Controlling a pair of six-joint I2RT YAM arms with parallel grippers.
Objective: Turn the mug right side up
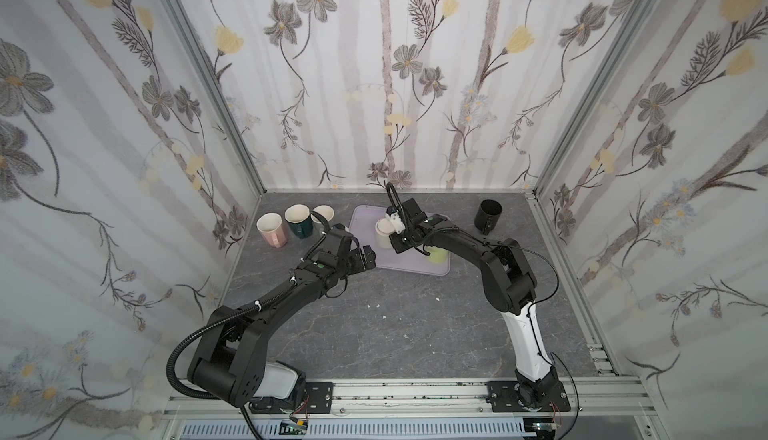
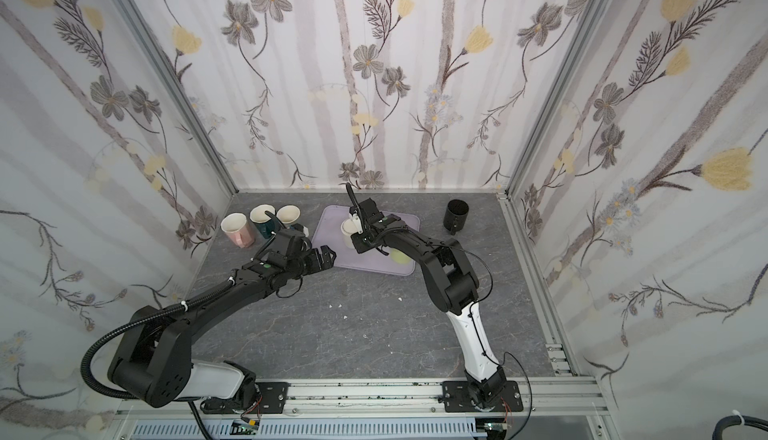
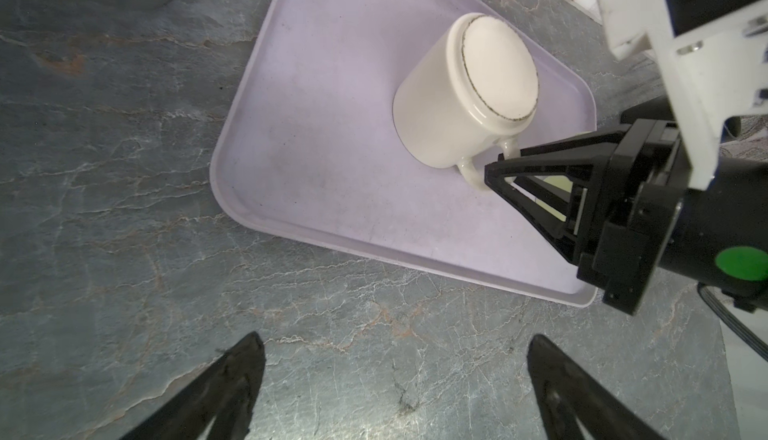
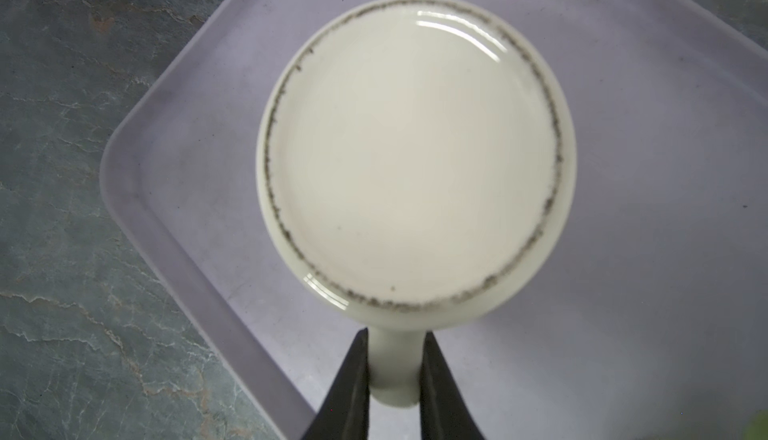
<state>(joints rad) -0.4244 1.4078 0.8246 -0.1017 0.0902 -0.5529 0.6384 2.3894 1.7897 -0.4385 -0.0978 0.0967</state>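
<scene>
Overhead, both top views: the cream mug stands base-up on the lilac tray, which lies by the middle of the table's back edge.
Right tool, top views: the right tool meets the mug's side from the table's right; its fingertips are hidden here.
Left tool, top views: the left tool hovers spread wide and empty, just beside the tray edge that faces the table's front edge.
Left wrist view: the mug sits mouth-down on the tray. The right tool pinches its handle. The left tool gapes over bare table.
Right wrist view: the right tool is nearly closed, with both fingers pressed against the handle. The mug's base faces the camera.
</scene>
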